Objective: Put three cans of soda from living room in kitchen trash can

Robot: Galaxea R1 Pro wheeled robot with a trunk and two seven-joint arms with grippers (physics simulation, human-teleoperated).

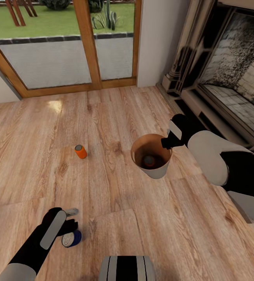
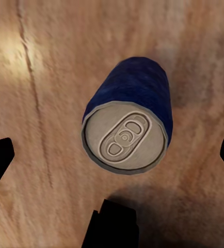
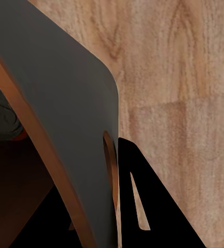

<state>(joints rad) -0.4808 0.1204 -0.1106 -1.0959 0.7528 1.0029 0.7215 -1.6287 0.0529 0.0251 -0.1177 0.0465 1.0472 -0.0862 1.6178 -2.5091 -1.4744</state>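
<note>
Living-room wood floor: the blue soda can (image 2: 128, 114) stands upright between my left gripper's (image 1: 69, 226) spread fingers, top toward me; right gripper (image 1: 168, 142) seemingly clamps the trash can (image 1: 157, 170) rim at 2 o'clock.

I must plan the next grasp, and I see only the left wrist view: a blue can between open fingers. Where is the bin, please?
Observer: The trash can hangs off the floor, its rim pinched by the right gripper.
Operator: Is something inside it?
Observer: Yes, one orange can lies at the bottom.
Operator: And the third can?
Observer: The other orange can lies on the floor, beyond the blue can.
</note>
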